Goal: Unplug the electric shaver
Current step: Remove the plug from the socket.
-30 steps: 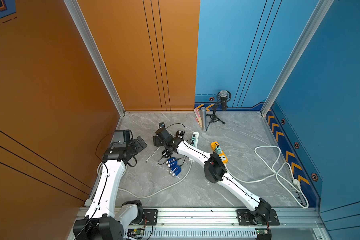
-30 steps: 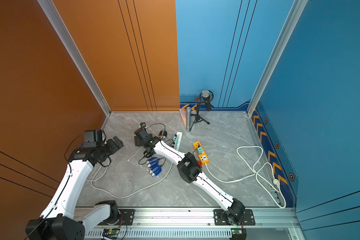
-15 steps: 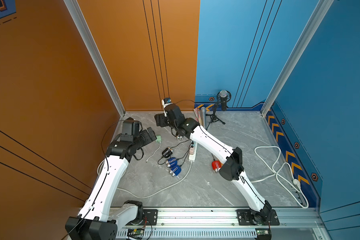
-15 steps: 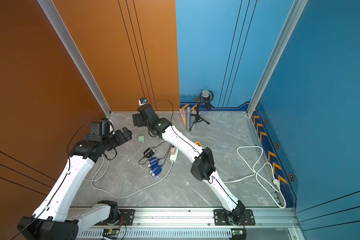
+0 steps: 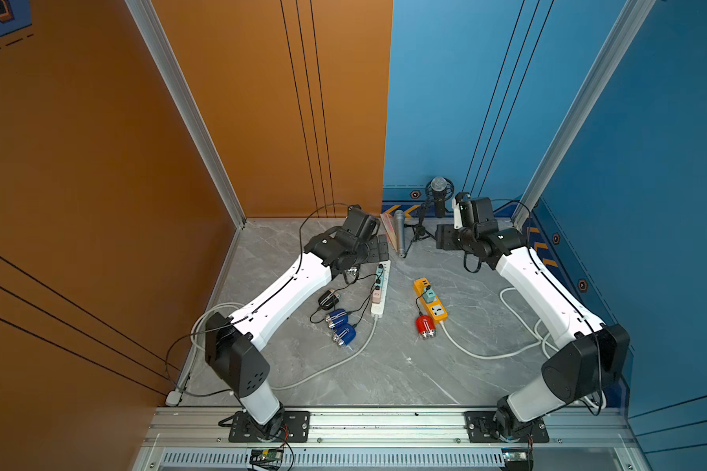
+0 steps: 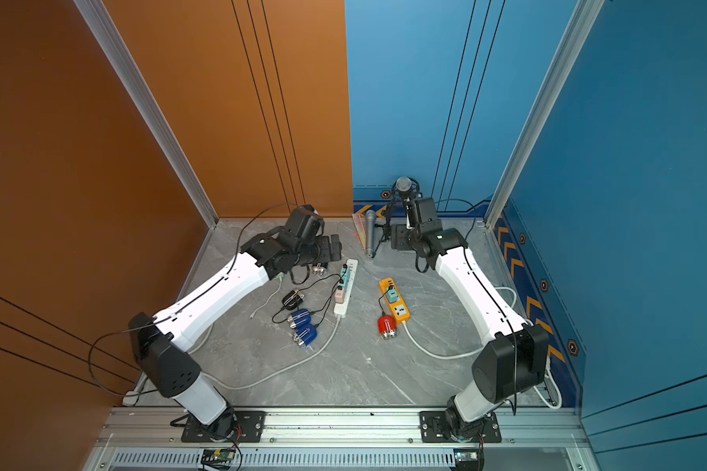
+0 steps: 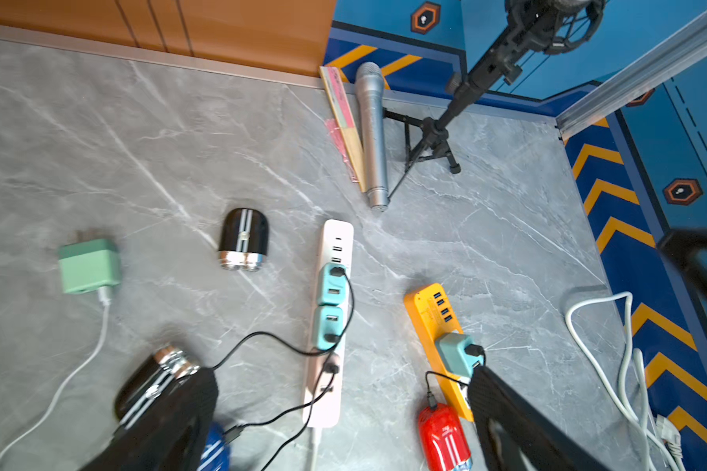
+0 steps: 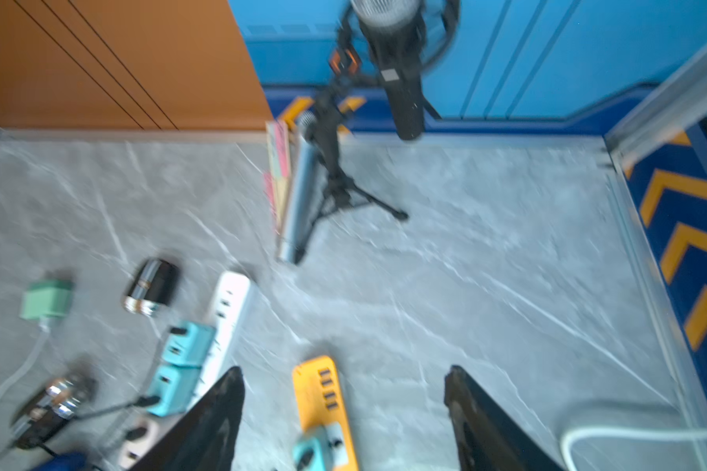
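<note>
Both arms hover high over the far half of the floor (image 5: 384, 367), wrist cameras tipped down. I judge this stance serves looking and choosing rather than grasping. The left gripper (image 5: 378, 248) hangs above the far end of the white strip (image 5: 381, 291), its fingers (image 7: 172, 412) spread wide with nothing between them. The right gripper (image 5: 445, 238) hangs far right, near the stand mic (image 5: 438, 191), jaws likewise apart and empty.

Several shavers lie mid-floor, so I cannot tell which one is meant. The red shaver (image 5: 424, 326) lies just beside the near end of the yellow strip (image 5: 430, 299), kept there by a short black lead to a teal adapter (image 5: 428, 294) seated in that strip. Two blue shavers (image 5: 340, 326) and a black shaver (image 5: 328, 299) lie left of the white strip. They appear tethered by black leads to plugs on it, and those leads limit how far they can stray. A loose shaver (image 7: 243, 240) lies farther back with no lead. A green charger (image 7: 88, 265) lies left of it, its prongs in no socket. These two look already free.

The strips look light, so a pull on a plug would probably lift them. One gripper pinning the strip while the other draws the adapter out seems the sound course, and open jaws suit either role.
</note>
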{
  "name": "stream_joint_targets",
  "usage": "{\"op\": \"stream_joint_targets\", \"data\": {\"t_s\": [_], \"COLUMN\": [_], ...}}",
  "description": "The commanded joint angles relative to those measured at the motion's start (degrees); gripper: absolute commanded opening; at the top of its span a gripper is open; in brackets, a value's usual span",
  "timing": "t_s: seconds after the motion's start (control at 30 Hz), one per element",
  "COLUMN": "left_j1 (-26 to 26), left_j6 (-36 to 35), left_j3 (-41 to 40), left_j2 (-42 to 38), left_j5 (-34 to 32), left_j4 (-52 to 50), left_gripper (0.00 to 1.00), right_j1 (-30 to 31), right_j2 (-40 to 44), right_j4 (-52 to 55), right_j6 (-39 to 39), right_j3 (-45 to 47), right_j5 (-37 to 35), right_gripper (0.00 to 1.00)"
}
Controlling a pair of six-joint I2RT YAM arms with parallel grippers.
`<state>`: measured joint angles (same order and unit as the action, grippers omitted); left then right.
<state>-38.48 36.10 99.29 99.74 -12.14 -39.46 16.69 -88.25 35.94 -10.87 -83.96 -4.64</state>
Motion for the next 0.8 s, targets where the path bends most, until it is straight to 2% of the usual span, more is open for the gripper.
{"op": "stream_joint_targets", "data": {"t_s": [0.0, 0.13, 0.23, 0.4, 0.57, 0.77], "left_j1": [-2.38, -4.69, -6.28, -6.52, -6.08, -5.99], "left_j6": [5.21, 12.33, 14.76, 18.25, 19.89, 22.18], "left_j3": [6.16, 12.81, 16.34, 19.21, 20.23, 19.77], "left_j2": [7.22, 15.68, 20.28, 25.69, 29.02, 31.49], "left_j5": [-1.19, 0.36, 1.11, 4.45, 6.77, 8.6], "left_j4": [-0.88, -0.97, -0.97, -0.97, -1.01, -1.05], "left_gripper": [0.98, 0.99, 0.99, 0.99, 0.97, 0.95], "right_j1": [-1.51, -5.94, -7.37, -4.8, -1.26, -0.4], "right_j2": [2.93, 4.71, 5.02, 5.29, 4.74, 1.87], "right_j4": [2.03, -0.08, -0.49, -2.98, -6.61, -9.44], "right_j6": [4.5, 6.09, 6.56, 5.48, 5.89, 6.12], "right_j3": [7.8, 15.46, 18.8, 23.45, 26.76, 27.1], "right_j5": [5.45, 10.47, 14.2, 17.61, 16.08, 16.44], "right_gripper": [0.78, 0.73, 0.68, 0.66, 0.65, 0.6]}}
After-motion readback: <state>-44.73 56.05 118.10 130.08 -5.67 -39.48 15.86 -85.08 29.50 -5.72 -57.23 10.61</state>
